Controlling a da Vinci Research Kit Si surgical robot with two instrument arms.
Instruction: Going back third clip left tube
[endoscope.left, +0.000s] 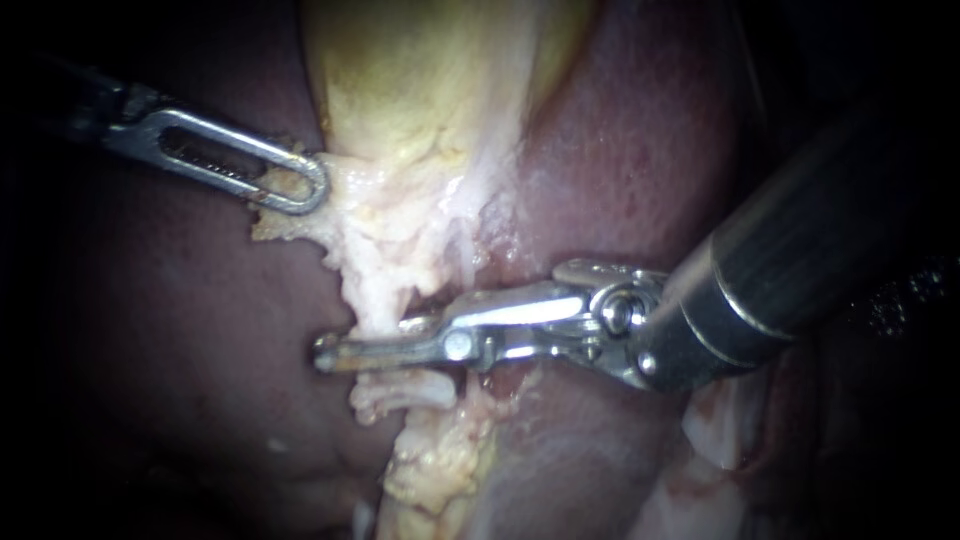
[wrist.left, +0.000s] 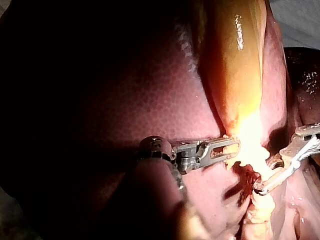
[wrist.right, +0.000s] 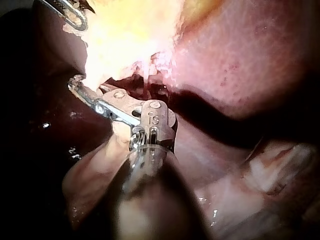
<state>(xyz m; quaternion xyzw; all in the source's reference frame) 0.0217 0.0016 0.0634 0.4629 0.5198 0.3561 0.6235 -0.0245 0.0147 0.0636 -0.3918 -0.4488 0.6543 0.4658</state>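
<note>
While clamped tight on the ragged lower edge of the gallbladder (endoscope.left: 420, 80) with the left instrument (endoscope.left: 300, 185), reaching in from the right with the right instrument (endoscope.left: 365, 345) — jaws slightly apart, straddling the pale tube (endoscope.left: 375, 295), one jaw in front of it, one behind. Tube hanging just below the gallbladder, running down between folds of dark liver (endoscope.left: 640, 150) — crossed near mid-length.

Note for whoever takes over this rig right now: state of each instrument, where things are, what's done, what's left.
Left instrument: shut on pale tissue below the gallbladder.
Right instrument: open, lying across the tube.
Done: a white clip can be made out on the tube.
To do: probably ease the right instrument back clear of the tube while the left holds.
</note>
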